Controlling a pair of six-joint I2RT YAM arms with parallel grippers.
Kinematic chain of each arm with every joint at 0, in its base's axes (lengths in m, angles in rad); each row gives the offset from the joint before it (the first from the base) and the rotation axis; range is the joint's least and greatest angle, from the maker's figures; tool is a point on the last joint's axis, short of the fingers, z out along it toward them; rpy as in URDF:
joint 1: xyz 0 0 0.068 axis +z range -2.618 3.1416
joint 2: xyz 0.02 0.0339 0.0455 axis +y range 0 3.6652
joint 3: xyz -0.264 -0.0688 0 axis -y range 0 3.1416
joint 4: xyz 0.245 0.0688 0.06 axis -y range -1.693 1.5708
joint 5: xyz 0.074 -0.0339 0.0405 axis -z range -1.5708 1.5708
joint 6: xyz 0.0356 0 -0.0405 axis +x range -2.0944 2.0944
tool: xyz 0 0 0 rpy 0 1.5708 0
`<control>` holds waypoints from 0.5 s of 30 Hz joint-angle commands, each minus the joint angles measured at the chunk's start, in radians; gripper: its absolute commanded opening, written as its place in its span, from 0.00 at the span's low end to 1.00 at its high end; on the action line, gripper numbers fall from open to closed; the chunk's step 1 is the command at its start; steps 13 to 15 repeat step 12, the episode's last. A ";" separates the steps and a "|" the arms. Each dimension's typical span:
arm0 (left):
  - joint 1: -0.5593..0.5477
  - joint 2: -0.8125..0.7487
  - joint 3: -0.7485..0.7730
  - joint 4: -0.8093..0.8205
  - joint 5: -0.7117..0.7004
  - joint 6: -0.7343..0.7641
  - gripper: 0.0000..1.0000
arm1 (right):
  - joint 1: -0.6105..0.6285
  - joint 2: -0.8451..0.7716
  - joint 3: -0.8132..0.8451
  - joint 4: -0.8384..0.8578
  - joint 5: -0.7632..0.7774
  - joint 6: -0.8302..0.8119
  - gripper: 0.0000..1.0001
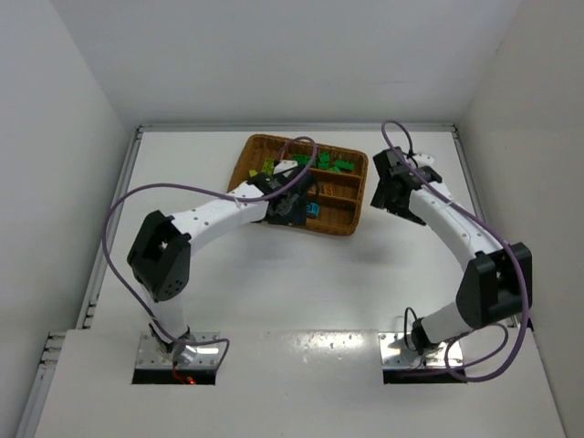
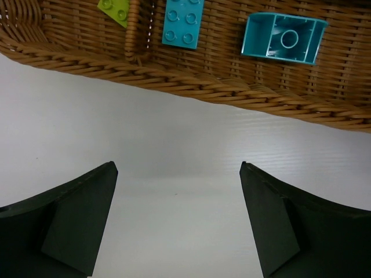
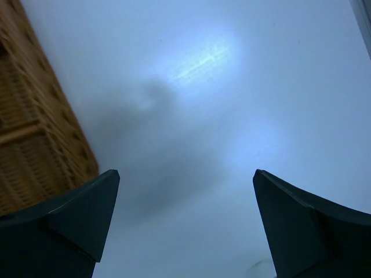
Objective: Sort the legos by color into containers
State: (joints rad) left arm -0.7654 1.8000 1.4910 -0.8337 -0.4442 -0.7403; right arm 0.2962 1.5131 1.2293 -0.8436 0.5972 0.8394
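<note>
Wicker tray (image 2: pixel 174 81) holds teal bricks (image 2: pixel 182 22), one upside down, a lime plate (image 2: pixel 114 10) and dark green bricks (image 1: pixel 339 165). Left claw (image 2: pixel 178 168) and right claw (image 3: pixel 185 174) both released, empty, above white surface (image 2: pixel 174 145).

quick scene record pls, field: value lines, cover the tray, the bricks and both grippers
tray: brown wicker tray, far-centre on the white table
far slot: dark green bricks
near slot: flat teal brick; upturned teal brick, hollow side showing
next compartment: lime brick, beyond a divider
left gripper: open, empty, over the table just outside the tray's near rim
right gripper: open, empty, over the table to the right of the tray
bricks outside tray: none visible
</note>
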 commanded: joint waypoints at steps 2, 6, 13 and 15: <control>-0.002 -0.057 0.022 -0.025 -0.027 -0.011 0.94 | 0.001 -0.111 -0.083 -0.018 -0.014 0.053 1.00; -0.002 -0.120 -0.011 -0.025 -0.036 -0.001 0.94 | 0.001 -0.191 -0.131 0.014 -0.001 0.053 1.00; 0.029 -0.214 -0.020 -0.025 -0.036 0.021 0.94 | 0.001 -0.211 -0.131 0.005 0.024 0.044 1.00; 0.029 -0.214 -0.020 -0.025 -0.036 0.021 0.94 | 0.001 -0.211 -0.131 0.005 0.024 0.044 1.00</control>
